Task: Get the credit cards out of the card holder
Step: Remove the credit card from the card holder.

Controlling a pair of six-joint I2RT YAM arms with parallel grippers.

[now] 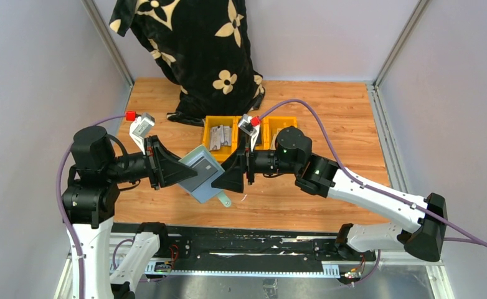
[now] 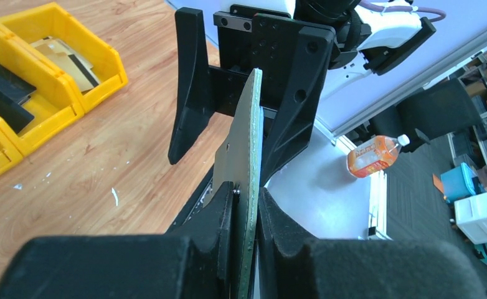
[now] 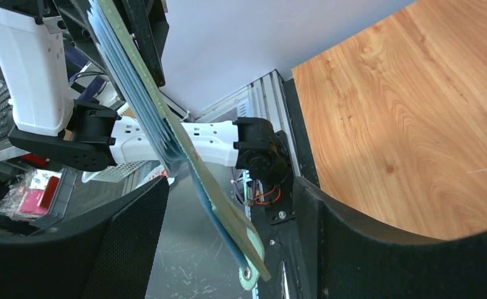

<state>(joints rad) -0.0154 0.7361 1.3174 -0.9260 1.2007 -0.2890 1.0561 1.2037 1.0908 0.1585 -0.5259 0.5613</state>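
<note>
The sage-green card holder (image 1: 197, 177) hangs open above the table, its snap tab (image 1: 224, 200) pointing down. My left gripper (image 1: 188, 174) is shut on its left part. A dark grey credit card (image 1: 207, 167) shows in its pale blue inside. In the left wrist view the card holder (image 2: 248, 156) stands edge-on in my left gripper (image 2: 248, 202). My right gripper (image 1: 219, 179) stands open at the holder's right edge. The right wrist view has the card holder (image 3: 225, 215) slanting between the wide-apart fingers (image 3: 126, 240) of my right gripper (image 3: 228, 205), touching neither.
Three yellow bins (image 1: 211, 118) (image 1: 286, 119) stand behind the grippers; the left one holds grey cards (image 1: 220, 136). In the left wrist view a tan card with a dark stripe (image 2: 63, 55) and a black card (image 2: 4, 84) lie in yellow bins (image 2: 107, 68). A black floral cloth (image 1: 197, 50) hangs at the back.
</note>
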